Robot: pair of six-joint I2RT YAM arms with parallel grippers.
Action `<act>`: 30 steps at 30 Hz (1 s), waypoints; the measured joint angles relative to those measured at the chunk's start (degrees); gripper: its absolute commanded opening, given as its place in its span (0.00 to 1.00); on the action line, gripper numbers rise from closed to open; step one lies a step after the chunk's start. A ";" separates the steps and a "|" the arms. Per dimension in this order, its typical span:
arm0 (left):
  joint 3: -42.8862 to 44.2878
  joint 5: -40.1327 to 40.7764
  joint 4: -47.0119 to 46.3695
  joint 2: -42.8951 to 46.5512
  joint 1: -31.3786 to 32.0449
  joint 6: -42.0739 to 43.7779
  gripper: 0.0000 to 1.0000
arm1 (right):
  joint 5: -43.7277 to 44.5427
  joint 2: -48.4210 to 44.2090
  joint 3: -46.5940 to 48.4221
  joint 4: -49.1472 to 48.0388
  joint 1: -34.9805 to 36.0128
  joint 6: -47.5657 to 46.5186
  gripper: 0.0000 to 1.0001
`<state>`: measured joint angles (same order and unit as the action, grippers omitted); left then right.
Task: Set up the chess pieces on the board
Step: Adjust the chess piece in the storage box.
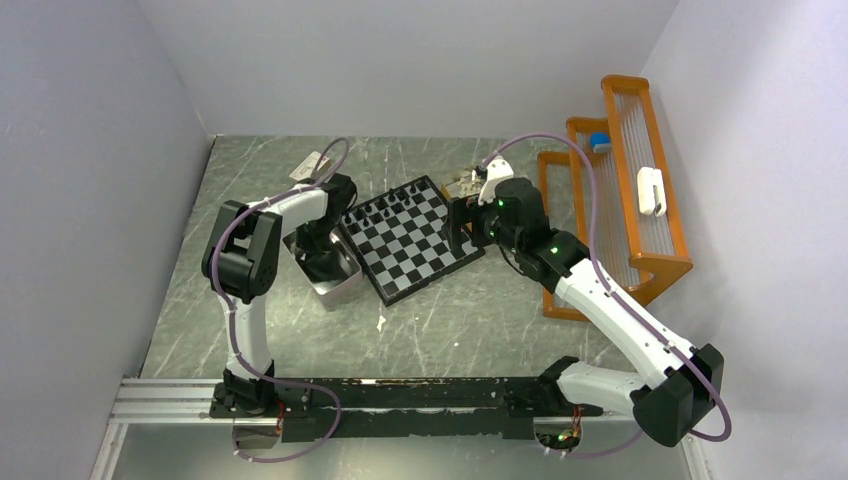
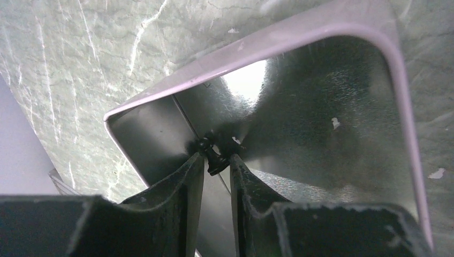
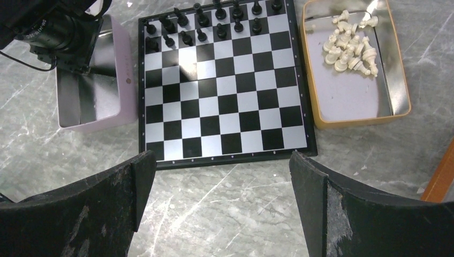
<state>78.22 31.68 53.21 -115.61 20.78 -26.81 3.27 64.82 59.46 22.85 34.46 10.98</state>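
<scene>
The board [image 1: 420, 255] lies mid-table with several black chess pieces [image 3: 203, 21] standing on its two far rows. My left gripper [image 2: 217, 158] reaches down into a metal tin [image 2: 257, 45] left of the board. Its fingertips are closing around a small black chess piece [image 2: 216, 160] near the tin's floor. My right gripper [image 3: 220, 158] hangs wide open and holds nothing, above bare table beside the board's [image 3: 225, 107] edge. Cream-white pieces [image 3: 350, 48] lie heaped in a tan tray [image 3: 364, 120] on the board's other side.
An orange wooden rack [image 1: 620, 200] stands along the right wall with a white object and a blue one on it. The left arm's wrist [image 1: 318, 235] covers most of the tin [image 1: 335, 285]. Grey walls close in three sides.
</scene>
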 measured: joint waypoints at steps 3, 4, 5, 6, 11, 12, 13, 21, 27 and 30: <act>0.00 -0.44 0.00 0.00 0.00 -0.28 0.26 | 0.00 0.00 0.00 -0.33 0.00 0.37 1.00; 0.00 -0.68 -0.02 0.00 0.00 -0.35 0.26 | 0.00 0.00 0.00 -0.35 0.00 0.46 1.00; 0.00 -0.94 -0.04 0.00 0.02 -0.44 0.25 | 0.00 0.00 0.00 -0.35 0.00 0.52 1.00; 0.04 -1.18 -0.02 0.00 0.07 -0.48 0.24 | 0.00 0.00 0.00 -0.35 0.00 0.57 1.00; 1.14 -2.82 0.02 -0.28 0.22 -0.63 0.19 | -0.04 0.00 0.00 -0.59 0.00 0.66 1.00; 1.51 -3.02 0.02 -0.46 0.26 -0.66 0.19 | -0.04 0.00 0.00 -0.68 0.00 0.70 1.00; 1.81 -3.21 0.00 -0.61 0.28 -0.63 0.18 | -0.04 0.00 0.00 -0.72 0.00 0.74 1.00; 2.73 -4.46 -0.13 -0.81 0.31 -0.68 0.15 | -0.11 -0.11 -0.50 -1.22 0.00 0.98 1.00; 2.40 -5.31 -0.87 -0.13 0.31 -0.68 0.15 | -0.70 -0.24 -2.80 -2.40 0.00 3.19 1.00; 0.81 -6.51 -2.69 1.49 0.28 -0.63 0.15 | -0.98 -0.24 -3.91 -3.04 0.00 5.38 1.00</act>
<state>79.02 25.17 50.52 -114.13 21.06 -27.44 2.28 64.58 55.55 19.81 34.46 16.36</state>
